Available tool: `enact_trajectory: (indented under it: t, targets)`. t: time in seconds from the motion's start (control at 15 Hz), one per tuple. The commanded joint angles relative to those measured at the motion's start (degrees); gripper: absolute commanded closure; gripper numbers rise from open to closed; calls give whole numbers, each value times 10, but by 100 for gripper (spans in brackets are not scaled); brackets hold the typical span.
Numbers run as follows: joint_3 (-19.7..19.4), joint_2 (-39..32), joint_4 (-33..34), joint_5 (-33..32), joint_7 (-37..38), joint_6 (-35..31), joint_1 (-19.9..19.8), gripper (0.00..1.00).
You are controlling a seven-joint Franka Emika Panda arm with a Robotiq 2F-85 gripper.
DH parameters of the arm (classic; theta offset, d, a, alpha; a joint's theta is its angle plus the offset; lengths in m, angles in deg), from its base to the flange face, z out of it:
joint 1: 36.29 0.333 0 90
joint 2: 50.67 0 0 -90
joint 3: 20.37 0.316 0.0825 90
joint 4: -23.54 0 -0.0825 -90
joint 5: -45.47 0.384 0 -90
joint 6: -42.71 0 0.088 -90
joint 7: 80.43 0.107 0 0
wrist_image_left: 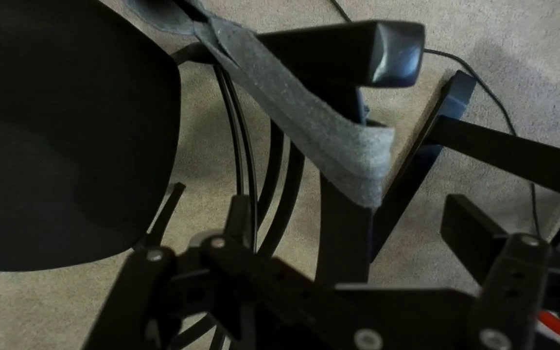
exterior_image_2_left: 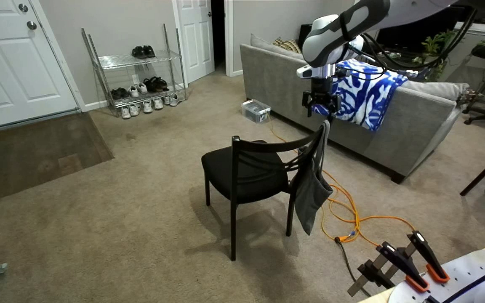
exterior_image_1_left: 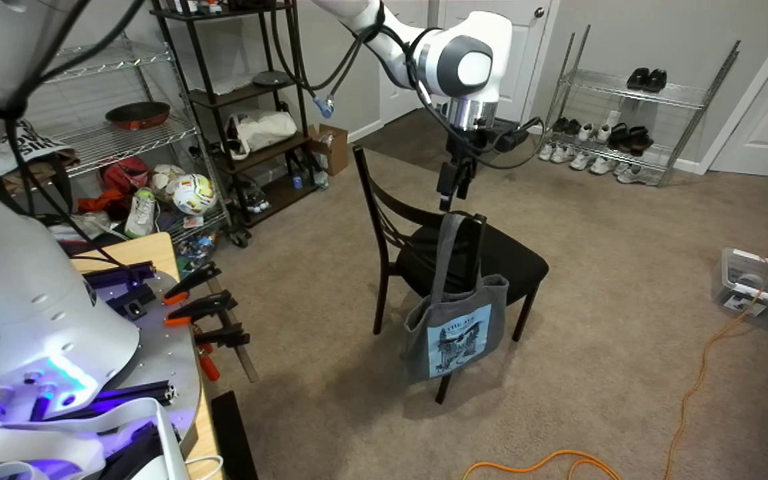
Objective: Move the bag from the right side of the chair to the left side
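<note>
While one gripper (wrist_image_left: 348,211) is hovering, two fingers wide apart, one bag (exterior_image_1_left: 457,330) is hanging from a backrest corner of one chair (exterior_image_1_left: 514,260), its body partly hiding one leg.

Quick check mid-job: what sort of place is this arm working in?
Probably a home, a living room near an entrance: a grey upholstered sofa with a blue-and-white patterned throw over its back, a silver wire rack holding pairs of shoes, and a white panelled door nearby.
</note>
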Motion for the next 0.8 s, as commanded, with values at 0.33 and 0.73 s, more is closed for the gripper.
enact_trajectory:
  t: [0.33,0.73]
  targets:
    - [-4,11,-54,-67,-25,-64,-1,0]
    - [-6,11,-92,-102,-15,-128,6,0]
